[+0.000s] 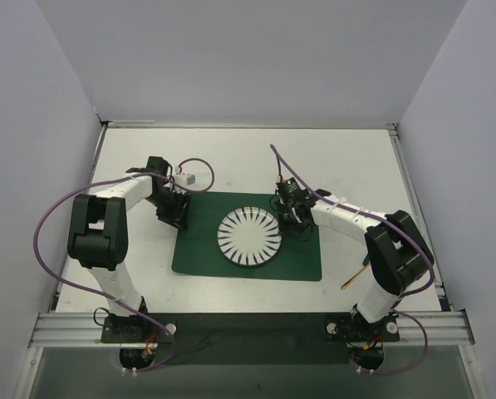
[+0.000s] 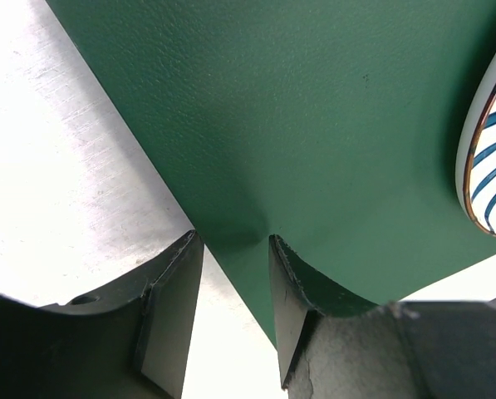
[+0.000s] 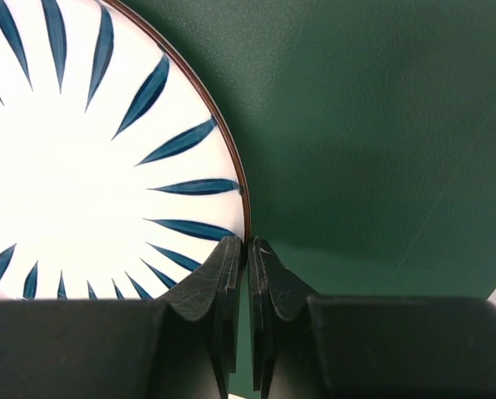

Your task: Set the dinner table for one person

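My left gripper (image 2: pixel 231 241) is spread, one finger on either side of the placemat (image 2: pixel 314 125) at its left edge. My right gripper (image 3: pixel 248 245) is pinched on the right rim of the plate (image 3: pixel 81 166), which sits mid-placemat with green showing all round. The placemat lies central on the dinner table (image 1: pixel 248 162), with open white surface at the far side and pale walls (image 1: pixel 248 58) beyond.

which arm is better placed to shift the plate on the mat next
Right. The right end effector is closed on the plate's right rim. The left end effector is open over the placemat's left edge, the plate off to its side.
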